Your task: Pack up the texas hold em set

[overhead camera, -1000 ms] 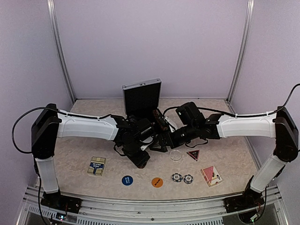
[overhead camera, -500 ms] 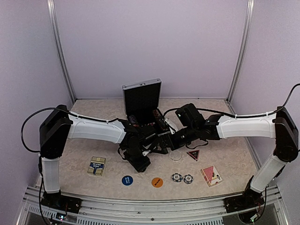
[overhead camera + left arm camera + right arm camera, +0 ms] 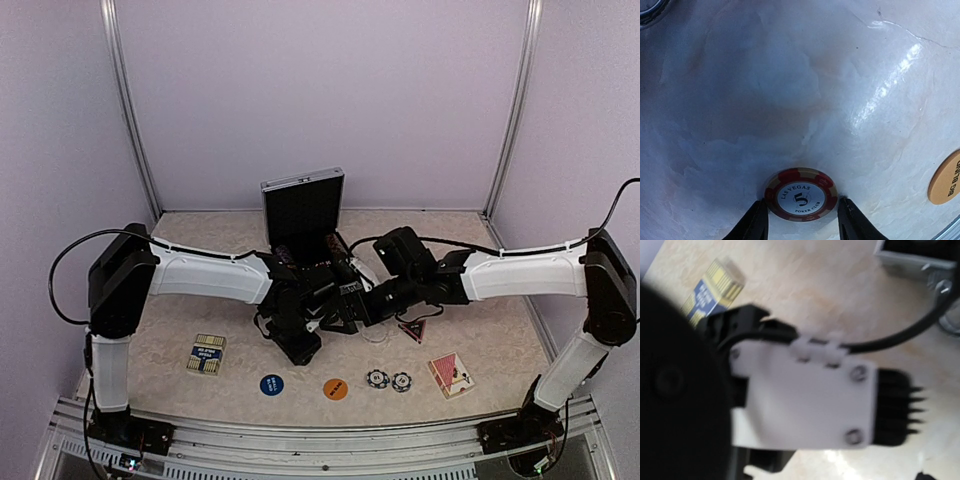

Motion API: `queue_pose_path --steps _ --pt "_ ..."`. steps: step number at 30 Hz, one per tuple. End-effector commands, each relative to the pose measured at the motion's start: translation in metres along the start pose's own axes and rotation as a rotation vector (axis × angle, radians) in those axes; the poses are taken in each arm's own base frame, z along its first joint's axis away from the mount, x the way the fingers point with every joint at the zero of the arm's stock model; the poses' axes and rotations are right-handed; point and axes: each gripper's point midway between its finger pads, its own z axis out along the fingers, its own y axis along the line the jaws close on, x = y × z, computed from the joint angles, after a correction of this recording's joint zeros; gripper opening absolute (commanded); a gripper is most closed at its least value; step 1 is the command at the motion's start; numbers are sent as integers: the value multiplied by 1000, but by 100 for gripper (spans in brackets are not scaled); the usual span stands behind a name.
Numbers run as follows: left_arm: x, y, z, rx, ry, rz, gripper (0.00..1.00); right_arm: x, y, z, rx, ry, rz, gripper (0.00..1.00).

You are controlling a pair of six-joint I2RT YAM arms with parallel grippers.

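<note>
The silver briefcase (image 3: 303,205) stands open at the back centre, black lining showing. My left gripper (image 3: 804,226) is open and low over the table, its fingertips (image 3: 756,225) on either side of a red-and-tan "5" poker chip (image 3: 801,194) with small gaps. In the top view the left gripper (image 3: 302,347) hides that chip. My right gripper (image 3: 347,306) is close beside the left wrist; its open jaws partly show. On the table lie two striped chips (image 3: 388,380), a blue disc (image 3: 271,384), an orange disc (image 3: 336,388), a dark triangle (image 3: 411,330), a blue deck (image 3: 207,353) and a red deck (image 3: 451,374).
The right wrist view is filled by the left arm's white wrist plate (image 3: 805,395) and cable, with the blue deck (image 3: 712,290) behind. The orange "BIG BLIND" disc (image 3: 946,177) lies right of the left gripper. The clear disc (image 3: 374,336) is partly hidden under the right arm.
The right arm is still close against the left wrist, and partly covers the clear disc. The left arm has shifted right and lowered slightly.
</note>
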Motion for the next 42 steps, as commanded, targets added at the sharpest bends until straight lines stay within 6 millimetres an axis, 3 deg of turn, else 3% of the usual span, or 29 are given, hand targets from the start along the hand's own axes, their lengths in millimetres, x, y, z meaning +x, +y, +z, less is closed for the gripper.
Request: queue_pose_path --steps 1,13,25,35,42 --pt "-6 0 20 2 6 2 46 11 15 12 -89 20 5 100" --pt "-17 3 8 -16 -52 -9 38 16 13 20 -101 33 27 99" --pt "-22 -1 -2 -8 -92 -6 36 0 22 0 -93 -17 6 100" --pt "-29 0 -29 -31 -152 -12 36 13 16 -13 -102 -30 29 100" --pt "-27 3 -35 -55 -166 -14 40 16 8 -22 -94 -40 43 100"
